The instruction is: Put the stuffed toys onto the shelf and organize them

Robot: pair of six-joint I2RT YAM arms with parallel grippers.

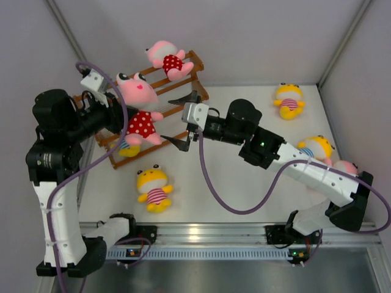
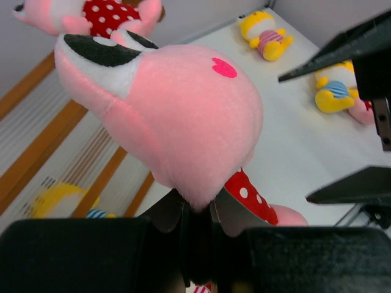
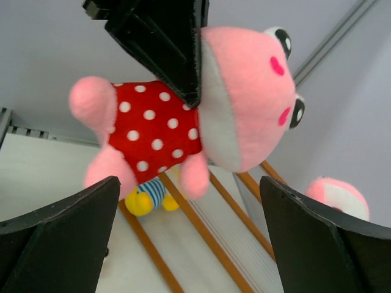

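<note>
Seen from the top camera, the left arm [image 1: 58, 128] is hanging over the shelf [image 1: 194, 78], which is standing at the far left of the worktop [image 1: 244, 183]. The left jaws are mostly hidden behind the held pink toy [image 1: 137, 101] in its red dotted dress, which is hanging above the shelf's front rails. The right arm [image 1: 263, 143] is pointing in from the right. The right jaws are standing wide apart just beside that toy, not touching it.

A second pink toy [image 1: 166, 59] is lying on the shelf's far rails, and a blue-striped yellow toy [image 1: 125, 148] is lying low on the shelf. A pink-striped yellow toy [image 1: 154, 189] is lying on the worktop in front of the shelf. A far yellow toy [image 1: 288, 99], a right blue-striped toy [image 1: 316, 148] and a third pink toy [image 1: 346, 166] are lying at the right side, the last partly behind the right arm.

In the left wrist camera, the left jaws are pinching shut on the held pink toy [image 2: 177, 116] just under its head, which is filling the view. The shelf [image 2: 36, 168] is running beneath it. The right fingers [image 2: 342, 52] are showing at the right edge, spread well apart.

In the right wrist camera, the right jaws are gaping wide at both lower corners, gripping nothing. The held pink toy [image 3: 244, 104] is hanging beyond them, with a black left finger [image 3: 165, 43] pressing at its neck. Below it, the blue-striped yellow toy [image 3: 149, 196] is lying on the shelf [image 3: 201, 235]. The second pink toy [image 3: 339, 195] is showing at the right.
</note>
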